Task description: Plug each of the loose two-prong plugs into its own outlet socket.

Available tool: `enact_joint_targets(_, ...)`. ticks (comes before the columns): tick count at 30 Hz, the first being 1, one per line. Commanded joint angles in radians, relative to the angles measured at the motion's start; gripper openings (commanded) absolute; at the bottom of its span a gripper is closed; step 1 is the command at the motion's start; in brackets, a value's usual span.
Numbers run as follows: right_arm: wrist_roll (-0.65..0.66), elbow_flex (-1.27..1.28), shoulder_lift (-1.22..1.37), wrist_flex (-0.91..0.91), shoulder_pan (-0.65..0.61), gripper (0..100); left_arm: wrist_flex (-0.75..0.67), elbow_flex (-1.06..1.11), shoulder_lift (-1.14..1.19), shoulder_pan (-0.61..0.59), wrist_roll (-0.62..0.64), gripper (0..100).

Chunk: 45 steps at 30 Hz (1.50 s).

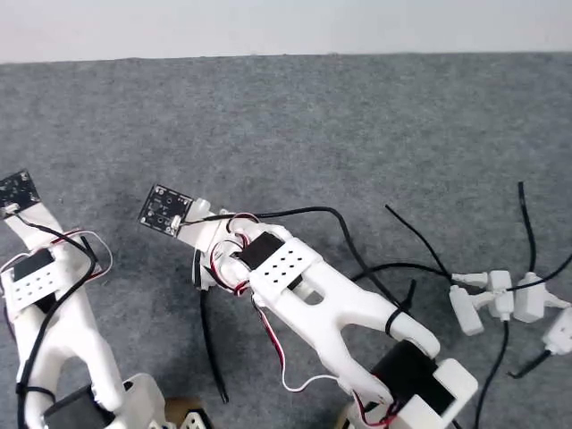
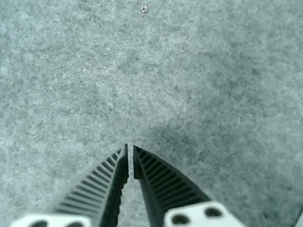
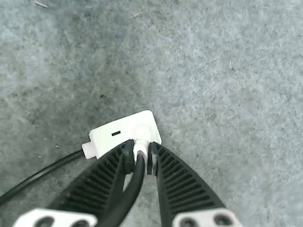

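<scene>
My right arm point(image 1: 308, 288) stretches leftward; its wrist view shows jaws pinching a plug point(image 3: 139, 149) at a socket point(image 3: 118, 135); left jaws narrow, empty.

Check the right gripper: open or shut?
Shut on the plug: the right gripper's fingers pinch its white neck, black cable running back between them. The plug meets the white socket block; fully seated, cannot tell.

At the right gripper point(image 3: 139, 158), the plug point(image 3: 139, 147) sits between the fingertips, its cord point(image 3: 131, 187) running back between the jaws. The socket block point(image 3: 124, 135) lies on the carpet point(image 3: 227, 71) just ahead of the tips, touching the plug's front end. A cluster of other plugs and sockets point(image 1: 492, 299) lies well apart, right of and behind this gripper. Below the left gripper point(image 2: 130, 153): carpet; a small ring point(image 2: 144, 8) lies well ahead.
</scene>
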Motion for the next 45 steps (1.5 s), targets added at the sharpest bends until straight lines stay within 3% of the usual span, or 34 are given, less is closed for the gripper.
enact_joint_targets(1, 0.031, -0.077, -0.019, 0.012, -0.008, 0.9, -0.014, -0.036, -0.002, 0.011, -0.014, 1)
enact_joint_targets(35, 0.064, -0.265, 0.188, 0.076, 0.016, 0.9, -0.012, -0.028, -0.003, 0.011, -0.015, 1)
enact_joint_targets(45, 0.068, -0.354, 0.271, 0.168, 0.012, 0.9, -0.015, -0.027, -0.003, 0.011, -0.015, 1)
